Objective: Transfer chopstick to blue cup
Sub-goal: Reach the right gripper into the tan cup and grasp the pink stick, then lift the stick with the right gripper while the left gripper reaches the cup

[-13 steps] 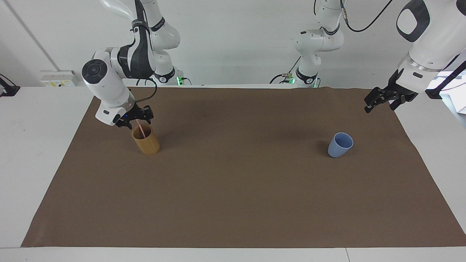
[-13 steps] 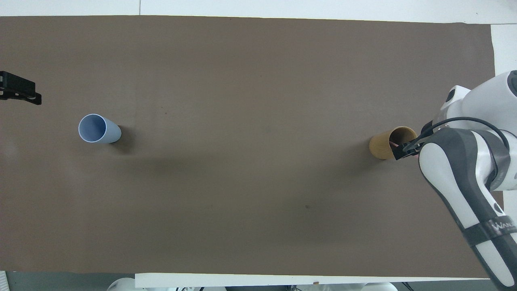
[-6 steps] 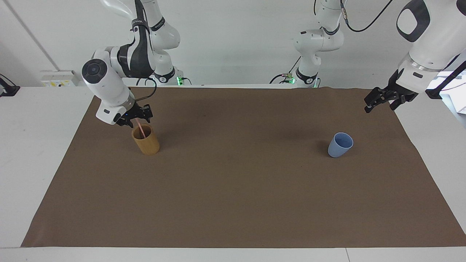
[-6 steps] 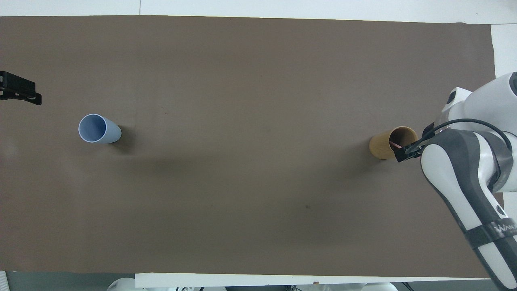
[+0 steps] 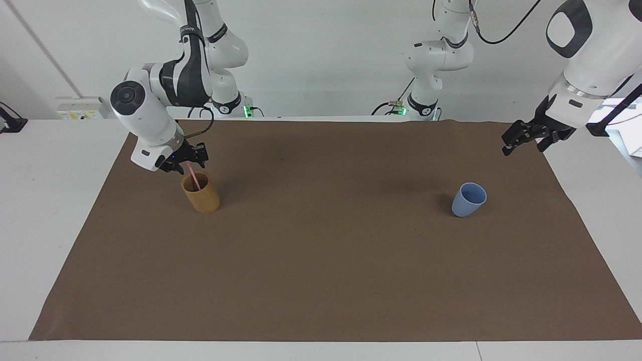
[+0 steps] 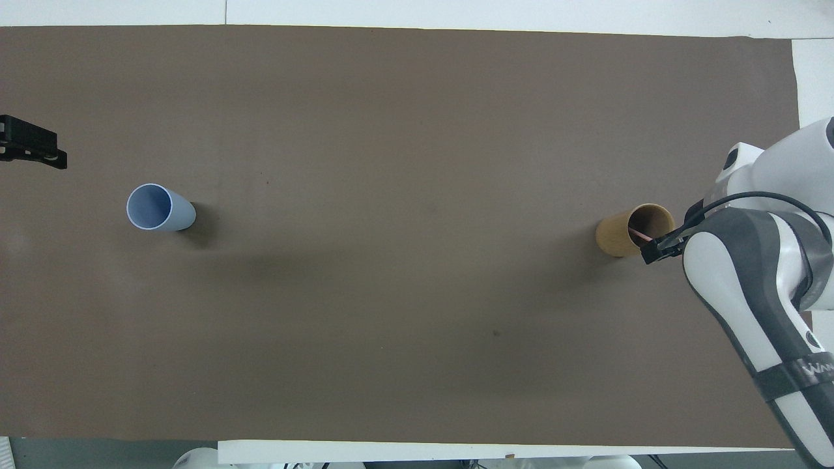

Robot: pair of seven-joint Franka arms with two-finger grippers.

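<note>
Item one: brown mat (image 5: 321,260), spread over a white table (image 5: 45,200) and carrying both cups.

Item two: the chopstick (image 5: 193,179), thin and pale pink. It stands in the tan cup (image 5: 201,193), its lower end down inside the cup. Its long axis runs steeply up and leans toward the robots and the mat's edge at my right arm's end, so its upper end points up into my right gripper (image 5: 186,163). In the overhead view only a short pink sliver (image 6: 637,232) shows inside the cup mouth.

Item three: the tan cup, upright, near the mat's edge at my right arm's end.

Item four: my right gripper, directly over the tan cup's rim, at the chopstick's upper end. Its fingers are not pinching the stick but merely stand around it.

Item five: the blue cup (image 5: 469,199), upright with its mouth up, toward the mat's edge at my left arm's end, well apart from the tan cup.

Item six: my left gripper (image 5: 526,136), fingers spread, holding nothing. It waits in the air over the middle part of the mat's edge at my left arm's end.
</note>
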